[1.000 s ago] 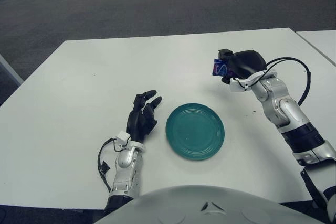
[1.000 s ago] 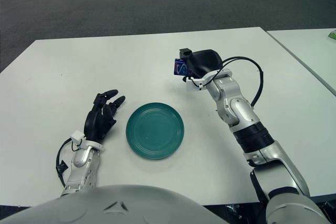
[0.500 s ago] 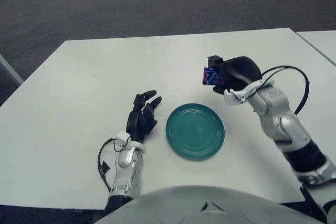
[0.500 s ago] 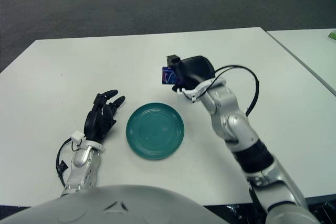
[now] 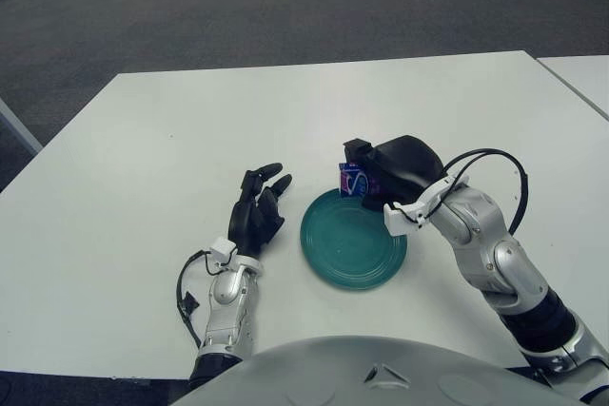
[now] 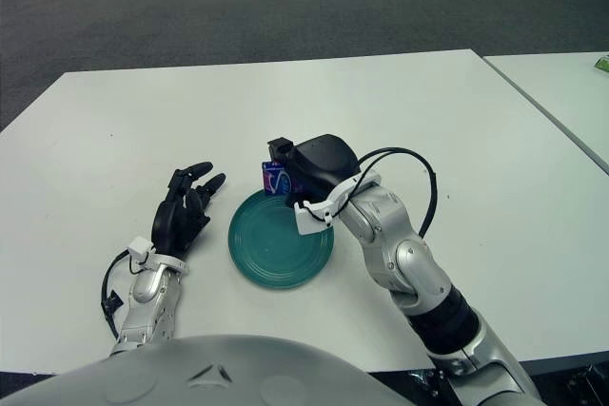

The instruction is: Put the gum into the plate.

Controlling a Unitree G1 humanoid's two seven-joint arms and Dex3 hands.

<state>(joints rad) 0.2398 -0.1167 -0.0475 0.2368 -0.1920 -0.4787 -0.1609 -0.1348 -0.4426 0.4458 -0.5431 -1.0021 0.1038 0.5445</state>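
my right hand (image 5: pixel 385 170) pinched the small blue gum pack (image 5: pixel 353 180) over the far rim of the teal plate (image 5: pixel 353 238), above the white table (image 5: pixel 143 140). my left hand (image 5: pixel 258 211) lay just left of the plate, fingers loosely spread, holding nothing. wide bare tabletop stretched away toward the far edge.

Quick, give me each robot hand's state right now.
Left robot hand: open, empty, left of the plate.
Right robot hand: closed on the gum.
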